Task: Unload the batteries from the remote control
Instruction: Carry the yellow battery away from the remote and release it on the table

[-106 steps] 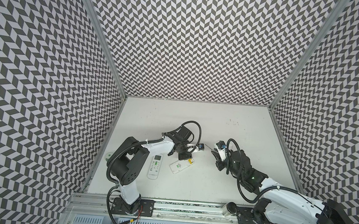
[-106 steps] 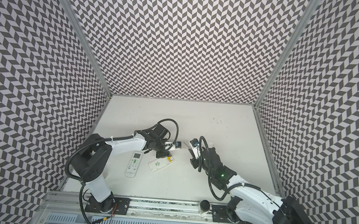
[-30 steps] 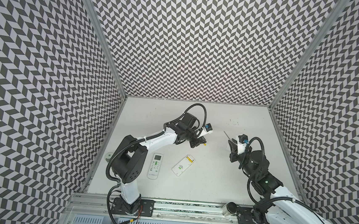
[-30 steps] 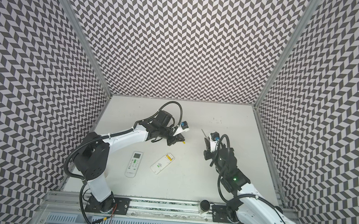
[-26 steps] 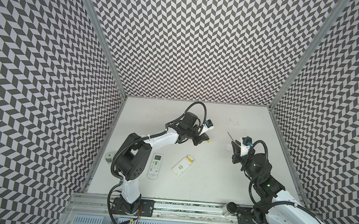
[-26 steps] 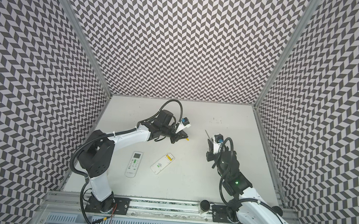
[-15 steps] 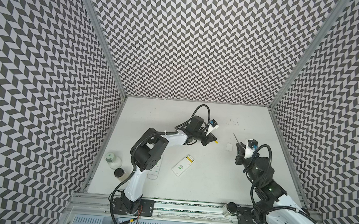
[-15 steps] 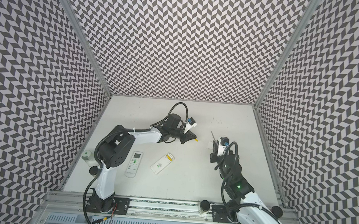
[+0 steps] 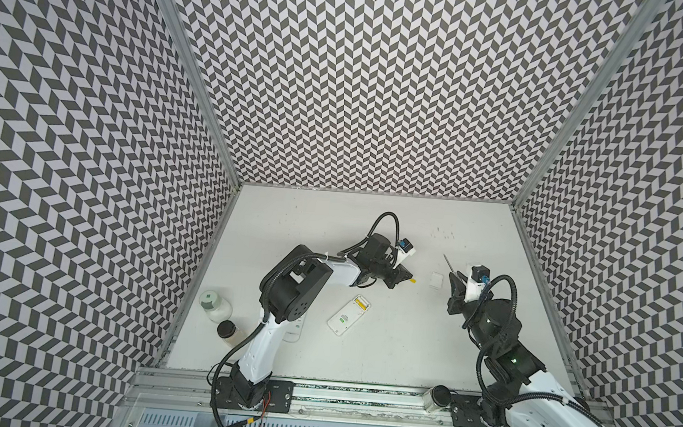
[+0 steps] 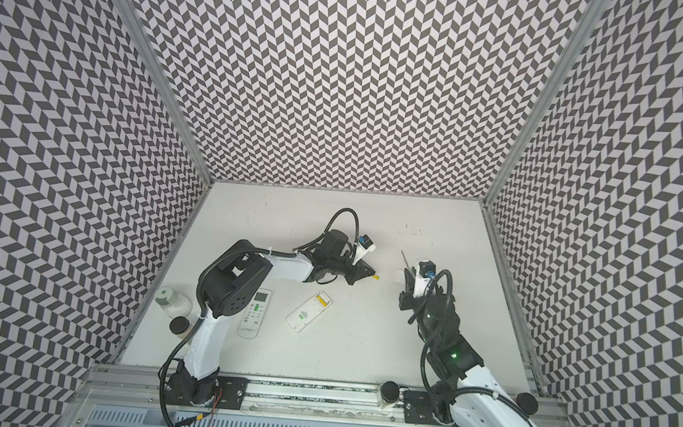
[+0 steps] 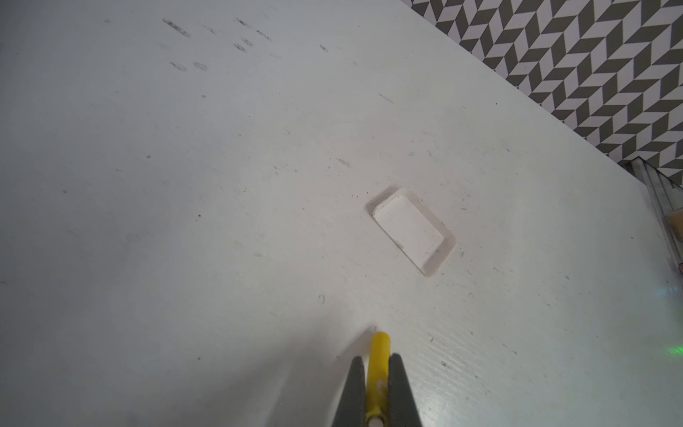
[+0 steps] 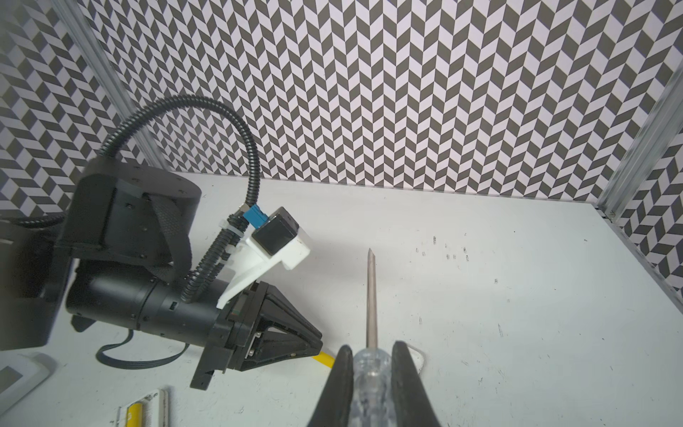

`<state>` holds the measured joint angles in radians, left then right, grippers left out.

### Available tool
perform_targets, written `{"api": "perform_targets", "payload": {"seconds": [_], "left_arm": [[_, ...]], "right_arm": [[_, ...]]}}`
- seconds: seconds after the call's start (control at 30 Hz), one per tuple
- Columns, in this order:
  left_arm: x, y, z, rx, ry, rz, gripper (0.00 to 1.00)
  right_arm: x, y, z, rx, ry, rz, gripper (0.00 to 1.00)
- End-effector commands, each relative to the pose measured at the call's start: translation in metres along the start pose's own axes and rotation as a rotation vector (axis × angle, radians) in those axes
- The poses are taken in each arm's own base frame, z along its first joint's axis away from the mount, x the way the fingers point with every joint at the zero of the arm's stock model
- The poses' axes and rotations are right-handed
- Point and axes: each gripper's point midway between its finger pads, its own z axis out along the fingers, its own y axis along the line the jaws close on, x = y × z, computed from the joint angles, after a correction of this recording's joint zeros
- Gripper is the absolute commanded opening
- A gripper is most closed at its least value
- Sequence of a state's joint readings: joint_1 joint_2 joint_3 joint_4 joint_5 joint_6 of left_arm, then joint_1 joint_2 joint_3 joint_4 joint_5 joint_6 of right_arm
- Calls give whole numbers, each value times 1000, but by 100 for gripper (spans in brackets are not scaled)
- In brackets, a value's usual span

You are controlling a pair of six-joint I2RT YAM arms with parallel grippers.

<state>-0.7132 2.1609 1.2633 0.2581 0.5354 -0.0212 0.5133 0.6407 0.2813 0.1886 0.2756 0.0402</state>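
The left gripper (image 11: pixel 376 364) clamps a yellow battery (image 11: pixel 380 345), one end poking past its fingertips. The right gripper (image 12: pixel 370 355) is closed on the screwdriver (image 12: pixel 370 295) at its clear handle. A second battery (image 9: pixel 362 305), apparently, lies in the remote (image 9: pixel 343 319), nearer the arm bases than the left fingers.

Top views: high overhead, facing down, sharing whole table (image 9: pixel 404 353). Wrist views: close behind own fingers (image 11: pixel 353 395), facing past them.

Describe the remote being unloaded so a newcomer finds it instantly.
On the white table, two remotes lie beside the left arm. The target remote is the one nearer the table's middle. Unlike the buttons-up remote, it lies back-up, its open compartment showing a yellow battery.
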Motion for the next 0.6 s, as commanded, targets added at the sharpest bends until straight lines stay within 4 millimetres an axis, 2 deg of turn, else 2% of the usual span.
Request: {"api": "perform_targets", "payload": {"seconds": [0.0, 0.3, 0.57], "left_arm": [[11, 4, 3, -14, 12, -22, 0], [25, 12, 1, -31, 40, -41, 1], [24, 22, 1, -72, 61, -37, 14]], "right_arm": [[-11, 3, 2, -17, -34, 24, 0], [-10, 6, 2, -36, -43, 38, 0], [-11, 5, 2, -34, -54, 33, 0]]}}
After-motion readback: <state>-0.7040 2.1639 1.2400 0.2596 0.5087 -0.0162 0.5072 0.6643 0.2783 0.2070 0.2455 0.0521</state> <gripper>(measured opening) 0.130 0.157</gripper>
